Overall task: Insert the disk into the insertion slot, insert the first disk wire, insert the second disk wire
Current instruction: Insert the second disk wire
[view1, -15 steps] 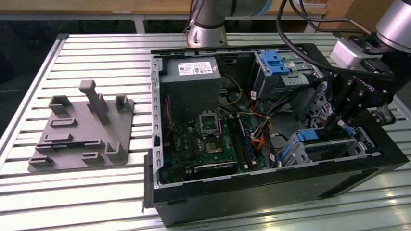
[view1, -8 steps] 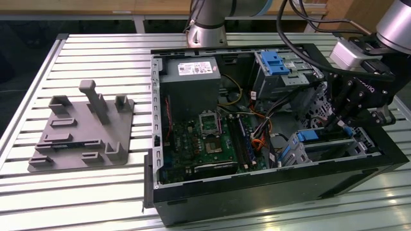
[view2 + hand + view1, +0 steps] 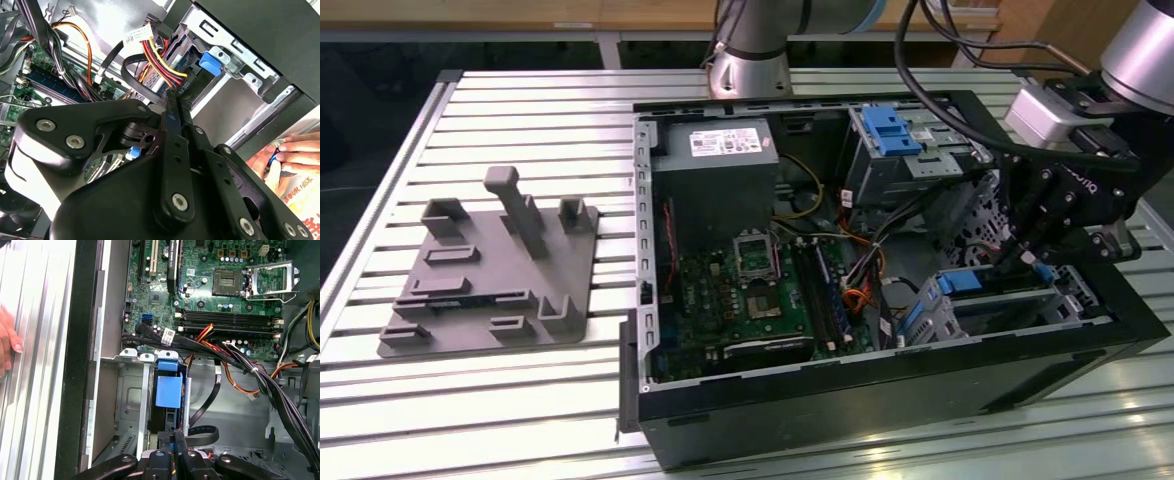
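The disk sits inside the insertion slot (image 3: 1067, 300), a grey cage at the case's corner on the exterior view's right; its blue bracket (image 3: 967, 281) (image 3: 168, 388) (image 3: 210, 63) shows at the cage mouth. My gripper (image 3: 1023, 262) (image 3: 172, 102) (image 3: 175, 437) hangs just in front of that end of the disk, its fingers pressed together on the end of a flat black wire (image 3: 127, 67) (image 3: 206, 432) that loops back to it. A red, yellow and black wire bundle (image 3: 162, 55) runs toward the disk's end; whether it is plugged in is hidden.
The open case holds a motherboard (image 3: 747, 290), a power supply (image 3: 714, 185) and a taller cage with a blue latch (image 3: 894, 130). Loose cables (image 3: 270, 385) cross beside the slot. A person's hand (image 3: 290, 155) (image 3: 7, 342) rests outside the case wall. A grey fixture (image 3: 494, 270) lies on the table.
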Available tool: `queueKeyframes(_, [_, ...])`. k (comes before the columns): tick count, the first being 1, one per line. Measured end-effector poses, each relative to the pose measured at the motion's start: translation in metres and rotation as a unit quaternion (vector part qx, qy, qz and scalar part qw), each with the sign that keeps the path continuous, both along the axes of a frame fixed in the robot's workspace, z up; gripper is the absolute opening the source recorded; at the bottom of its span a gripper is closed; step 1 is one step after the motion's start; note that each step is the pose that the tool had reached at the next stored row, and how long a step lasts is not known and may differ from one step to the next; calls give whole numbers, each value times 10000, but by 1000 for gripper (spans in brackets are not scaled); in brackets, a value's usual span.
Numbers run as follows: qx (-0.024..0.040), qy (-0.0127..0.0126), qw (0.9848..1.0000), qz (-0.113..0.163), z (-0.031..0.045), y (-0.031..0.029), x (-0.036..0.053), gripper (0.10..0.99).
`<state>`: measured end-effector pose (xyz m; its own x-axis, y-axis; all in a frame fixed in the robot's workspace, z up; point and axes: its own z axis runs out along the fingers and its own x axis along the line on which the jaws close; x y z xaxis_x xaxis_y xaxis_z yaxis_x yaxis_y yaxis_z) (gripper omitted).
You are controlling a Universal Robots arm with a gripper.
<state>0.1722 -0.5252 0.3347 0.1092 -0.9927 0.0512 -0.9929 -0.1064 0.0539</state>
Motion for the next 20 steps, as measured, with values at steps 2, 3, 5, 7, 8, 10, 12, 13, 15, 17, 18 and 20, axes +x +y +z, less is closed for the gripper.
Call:
queueKeyframes(2, [3, 0, 10000, 5, -1, 0, 0, 153])
queueKeyframes(3, [7, 0, 10000, 8, -1, 0, 0, 153])
queueKeyframes(5, [15, -1, 10000, 12, -1, 1, 0, 153])
queueKeyframes(7, [25, -3, 10000, 16, -1, 0, 0, 153])
queueKeyframes(8, [30, -4, 10000, 18, -1, 0, 0, 153])
queueKeyframes(10, [32, -5, 10000, 20, -2, 0, 0, 153])
queueKeyframes(12, [31, -5, 10000, 21, -3, 0, 0, 153])
queueKeyframes(13, [31, -5, 10000, 22, -4, 0, 0, 153])
queueKeyframes(15, [31, -5, 10000, 22, -8, -1, 0, 153])
queueKeyframes(17, [31, -5, 10000, 23, -14, -1, 0, 153])
queueKeyframes(18, [31, -5, 10000, 24, -18, 0, 0, 153])
queueKeyframes(20, [30, -6, 10000, 26, -23, -1, 1, 153])
